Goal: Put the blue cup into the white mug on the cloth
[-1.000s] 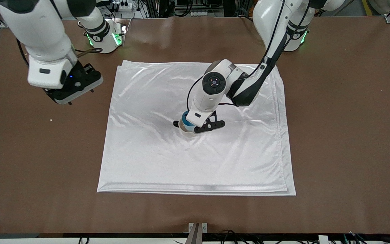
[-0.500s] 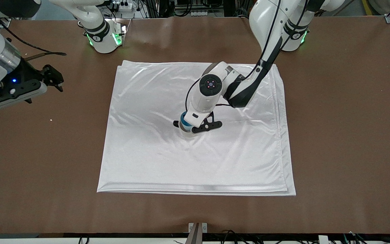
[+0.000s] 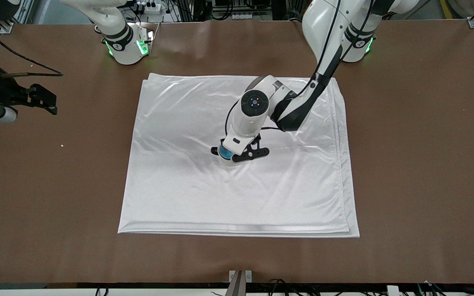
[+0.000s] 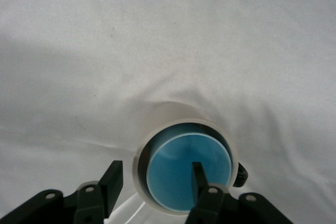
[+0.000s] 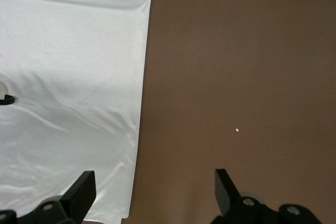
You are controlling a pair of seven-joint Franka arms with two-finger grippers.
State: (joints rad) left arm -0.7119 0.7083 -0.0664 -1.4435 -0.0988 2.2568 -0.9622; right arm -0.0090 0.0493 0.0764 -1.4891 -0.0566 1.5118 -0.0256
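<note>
Blue cup [image 4: 186,174], white mug [image 4: 157,119]

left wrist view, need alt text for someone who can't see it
The blue cup sits nested inside the white mug on the wrinkled cloth. The left gripper is open over them, one finger inside the cup, the other outside the mug.

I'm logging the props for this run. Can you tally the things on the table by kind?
Cups: 1, the blue cup, inside the mug
Mugs: 1, the white mug, on the cloth
Cloths: 1, the cloth
Total: 3
</note>
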